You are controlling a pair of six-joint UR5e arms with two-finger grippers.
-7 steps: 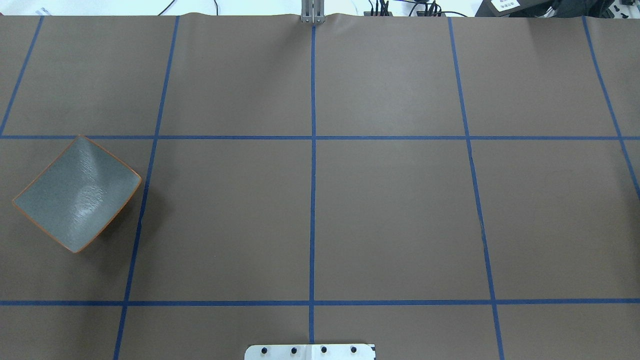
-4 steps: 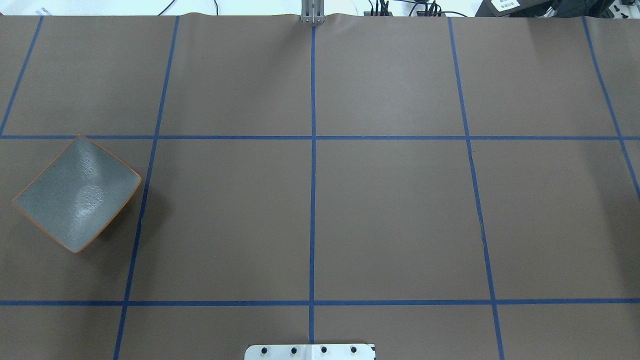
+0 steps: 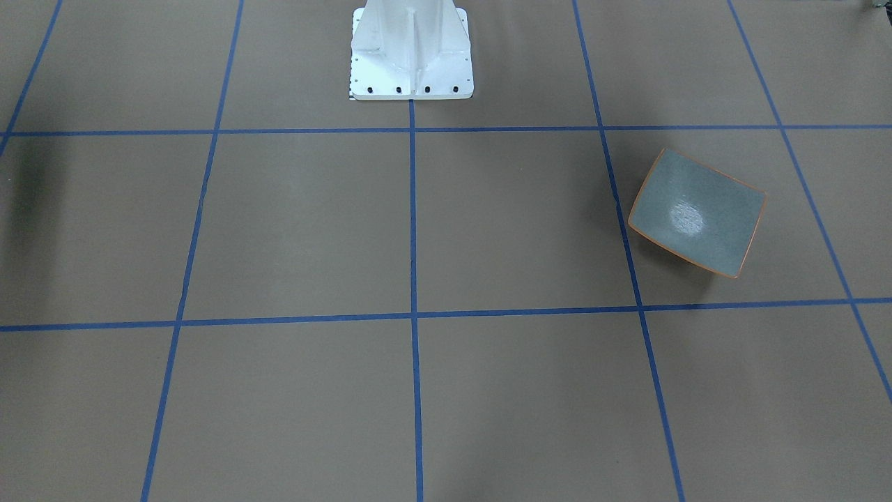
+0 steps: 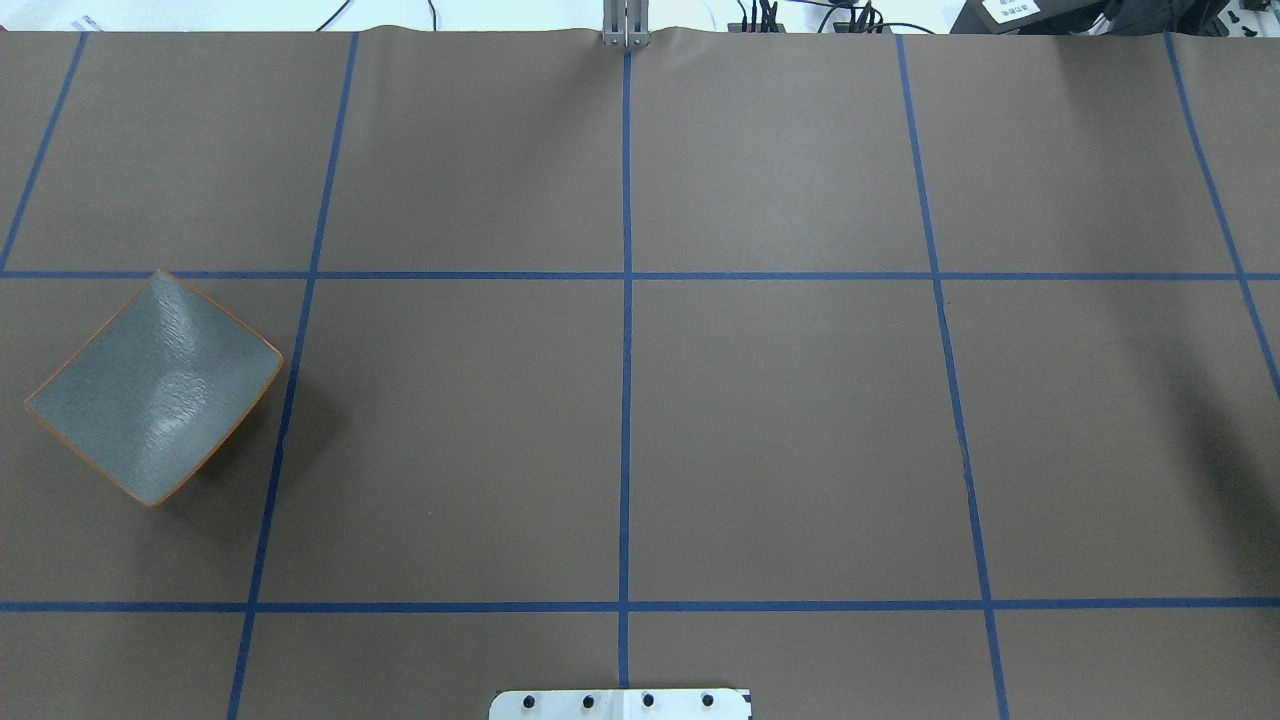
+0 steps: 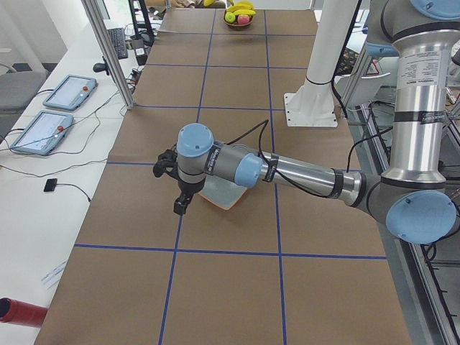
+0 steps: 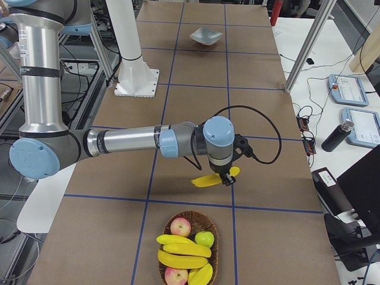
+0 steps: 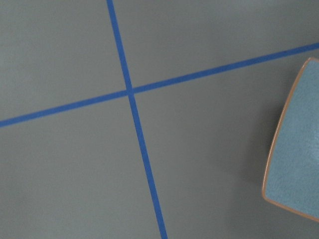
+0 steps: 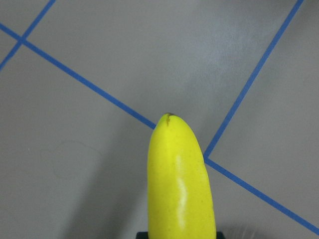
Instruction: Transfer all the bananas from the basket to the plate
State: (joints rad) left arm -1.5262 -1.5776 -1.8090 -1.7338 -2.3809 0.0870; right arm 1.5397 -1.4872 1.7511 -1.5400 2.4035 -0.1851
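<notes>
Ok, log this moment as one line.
right gripper: holds banana aloft near basket | left gripper: beside plate, state unclear | plate: empty | basket: at least four bananas inside

Bright, even room light from above in all views, with no hard shadows. White glare patch in the middle of the plate (image 3: 686, 216), and a soft shadow beside it on the table (image 4: 780, 420). A diffuse dark smudge of shadow sits at the overhead view's right edge and the front view's left edge. Left wrist view is soft, with a grey-blue cast and fuzzy tape lines. Right wrist view: the banana (image 8: 180, 184) is very close and slightly soft, with a pale sheen streak and a faint shadow below-left. Side views are sharp; uprights lean at the edges.
</notes>
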